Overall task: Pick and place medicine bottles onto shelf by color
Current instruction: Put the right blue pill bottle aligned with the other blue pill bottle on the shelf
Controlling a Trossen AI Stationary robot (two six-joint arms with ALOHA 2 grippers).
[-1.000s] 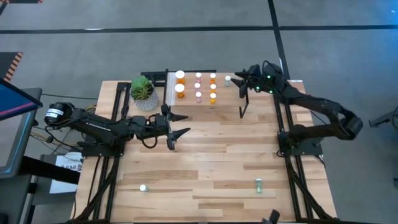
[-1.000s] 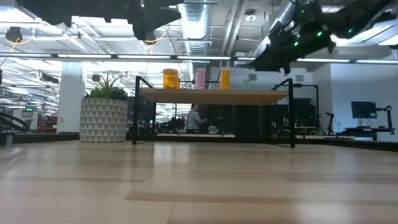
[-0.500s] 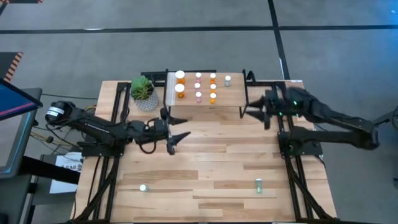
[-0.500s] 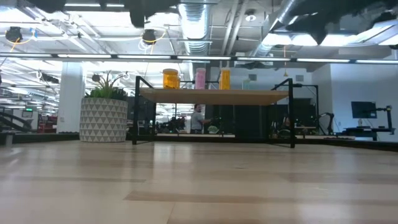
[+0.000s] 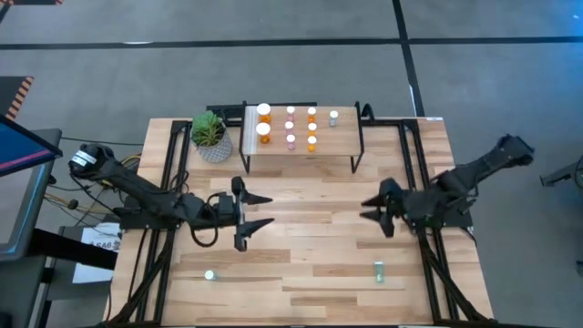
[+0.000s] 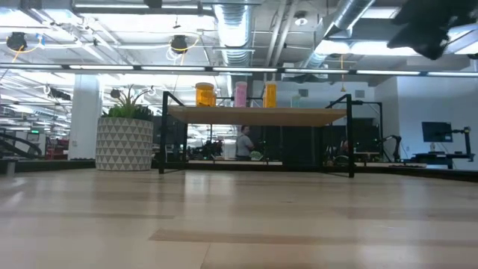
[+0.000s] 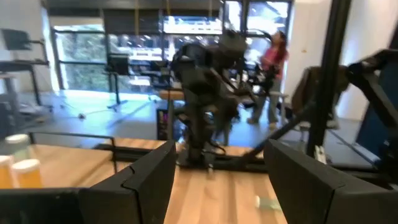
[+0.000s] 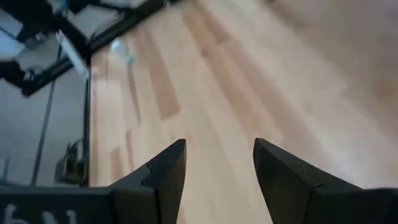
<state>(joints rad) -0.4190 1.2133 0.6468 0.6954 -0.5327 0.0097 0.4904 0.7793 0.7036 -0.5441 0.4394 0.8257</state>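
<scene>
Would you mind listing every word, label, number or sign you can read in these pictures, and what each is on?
None can be read.
Bottles on the shelf: any labels are too small.
White markings at the edge of the right wrist view: cut off, unreadable.
White sheet beside the table: its dark print is too small.
Green sign in the room behind: blurred.
</scene>
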